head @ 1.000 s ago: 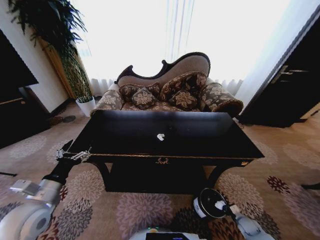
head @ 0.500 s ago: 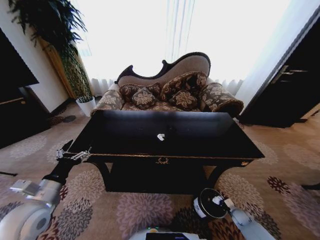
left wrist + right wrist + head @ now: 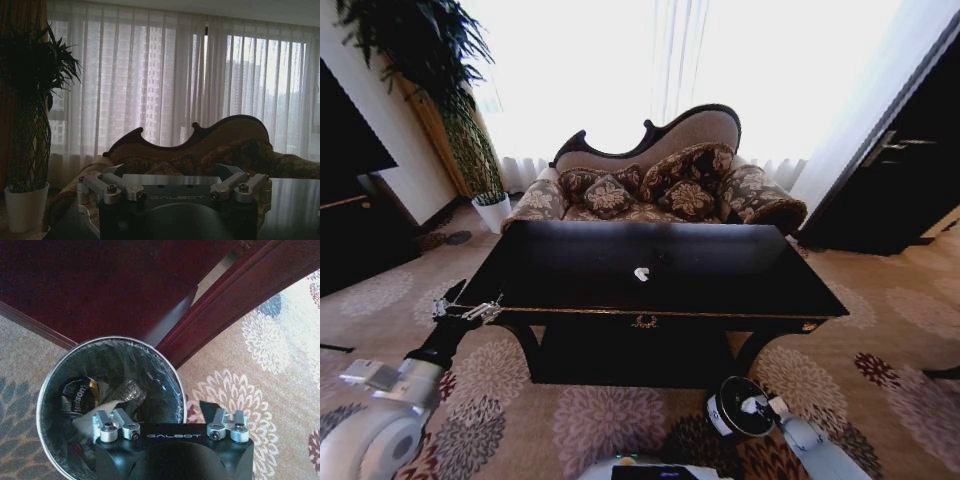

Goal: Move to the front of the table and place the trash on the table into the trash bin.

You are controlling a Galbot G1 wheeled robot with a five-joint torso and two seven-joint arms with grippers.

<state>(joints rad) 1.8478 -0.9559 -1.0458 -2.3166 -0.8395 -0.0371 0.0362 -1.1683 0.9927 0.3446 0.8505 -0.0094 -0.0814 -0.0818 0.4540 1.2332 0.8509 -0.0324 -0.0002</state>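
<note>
Parked off counter point(image 3: 570, 262) front-left corner: left hand point(image 3: 468, 311), links splayed wide, looks open, nothing in it.

Mid-counter, slightly toward front edge: one small white scrap of trash point(image 3: 641, 273), the only piece seen on top.

Below counter's front-right, on carpet beside the leg: trash bin point(image 3: 724, 418), w/ right hand point(image 3: 752, 406) hanging right over its mouth, fingers spread apart, empty. Inside: dark shiny wrapper point(image 3: 75, 393) and a clear crumpled piece point(image 3: 128, 390).

Step in hand, by the look: drop at bin done, w/ white scrap left to fetch. To do well: lift straight up clear of the rim before swinging, so bin isn't tipped or dragged; keep clear of counter's underside and leg.

Bin: upright, long axis vertical, mouth up, white label toward counter's left end. Scrap: too small to tell long axis.
</note>
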